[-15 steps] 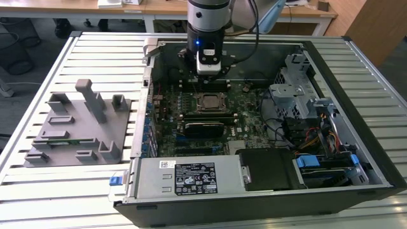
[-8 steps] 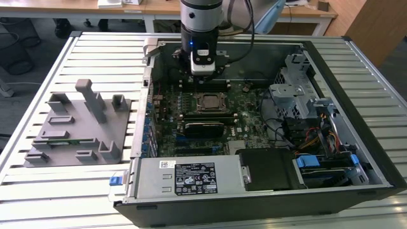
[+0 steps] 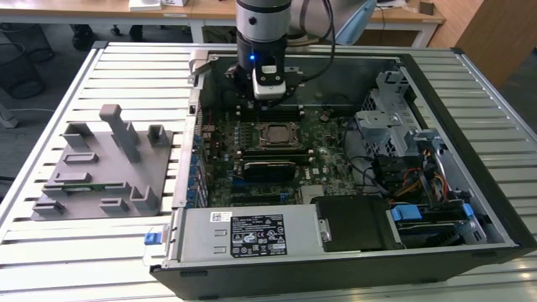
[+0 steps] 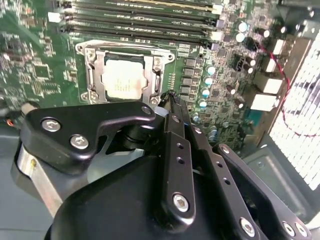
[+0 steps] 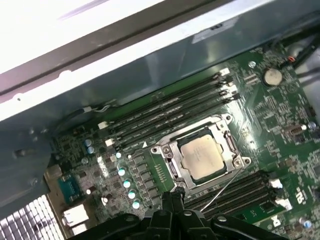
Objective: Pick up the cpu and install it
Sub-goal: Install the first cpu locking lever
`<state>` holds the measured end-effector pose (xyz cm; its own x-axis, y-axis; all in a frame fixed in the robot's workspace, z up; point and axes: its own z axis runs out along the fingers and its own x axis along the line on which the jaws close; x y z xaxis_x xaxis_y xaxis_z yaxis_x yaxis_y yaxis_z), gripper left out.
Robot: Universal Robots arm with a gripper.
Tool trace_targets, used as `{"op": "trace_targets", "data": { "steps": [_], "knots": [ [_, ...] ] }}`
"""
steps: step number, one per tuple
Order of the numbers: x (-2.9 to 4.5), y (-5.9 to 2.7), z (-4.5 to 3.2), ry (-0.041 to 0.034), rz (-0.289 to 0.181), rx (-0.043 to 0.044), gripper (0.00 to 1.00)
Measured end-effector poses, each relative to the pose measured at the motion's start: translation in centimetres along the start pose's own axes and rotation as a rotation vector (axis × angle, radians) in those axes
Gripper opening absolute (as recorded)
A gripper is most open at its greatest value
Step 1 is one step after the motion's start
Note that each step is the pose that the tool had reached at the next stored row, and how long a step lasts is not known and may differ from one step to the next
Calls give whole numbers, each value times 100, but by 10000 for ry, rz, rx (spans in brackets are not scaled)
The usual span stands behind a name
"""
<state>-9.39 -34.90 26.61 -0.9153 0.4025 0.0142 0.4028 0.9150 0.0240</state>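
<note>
Black metal links of the end effector (image 4: 170, 99) are being shown drawn together, the fingertips meeting with nothing gripped between them. Just beyond the tips and below them, clear of contact, the cpu (image 4: 123, 78) is lying flat inside the socket frame (image 4: 95, 67) on the motherboard (image 4: 30, 60), its silver lid being turned up toward the end effector.

The placing step is being judged as done, with the cpu seated. Whether the frame is latched cannot be told. Any further move here is being judged to call for a straight vertical path, so that frame and chip are not being struck.

The chip is being read as nearly square, with no clear long axis, its edges being kept parallel to the memory slots (image 4: 140, 20) farther off. Beyond those, the case wall (image 5: 150, 65) is rising.
</note>
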Motion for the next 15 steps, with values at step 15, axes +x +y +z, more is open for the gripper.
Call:
{"op": "trace_targets", "data": {
  "steps": [15],
  "knots": [
    [87, -36, 15, -25, -1384, -3, 11]
  ]
}}
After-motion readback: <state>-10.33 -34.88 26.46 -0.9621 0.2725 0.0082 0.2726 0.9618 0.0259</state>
